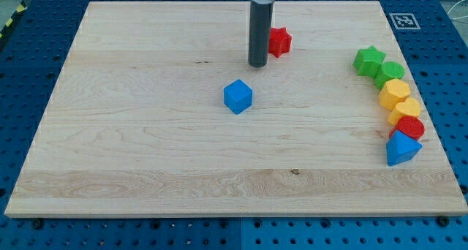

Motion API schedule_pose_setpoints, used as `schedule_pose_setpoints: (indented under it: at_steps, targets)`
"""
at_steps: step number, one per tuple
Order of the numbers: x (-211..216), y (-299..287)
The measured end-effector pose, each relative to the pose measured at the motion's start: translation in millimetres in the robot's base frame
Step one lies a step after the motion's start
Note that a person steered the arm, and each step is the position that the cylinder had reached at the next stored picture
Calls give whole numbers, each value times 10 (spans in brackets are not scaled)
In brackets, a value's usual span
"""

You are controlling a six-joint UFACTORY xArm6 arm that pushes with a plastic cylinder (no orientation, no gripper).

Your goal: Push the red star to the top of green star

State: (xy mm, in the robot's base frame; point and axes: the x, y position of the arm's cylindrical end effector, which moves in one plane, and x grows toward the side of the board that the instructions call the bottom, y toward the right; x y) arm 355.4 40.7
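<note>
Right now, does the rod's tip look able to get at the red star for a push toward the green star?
Probably yes. My tip sits just at the view's left of the red star, nothing between them, and the board toward the green star looks bare.

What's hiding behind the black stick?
The red star peeks out at the view's right of the rod, just above my tip. Its left edge is covered.

My rod point(259, 31) comes down upright from the far edge of the view, a little right of centre, dark and straight. My tip point(257, 64) sits on the far half of the board, its lower end plainly visible.
</note>
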Motion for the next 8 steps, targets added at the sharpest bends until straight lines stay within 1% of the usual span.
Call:
schedule_pose_setpoints:
  at_steps: [1,2,3,4,5,6,7,8]
  targets:
    - [-212,219]
    - [-327,612]
    - [-332,783]
    - [-261,436]
    - [-267,-117]
    - [-648,-365]
    - [-867,-337]
    - [-833,-73]
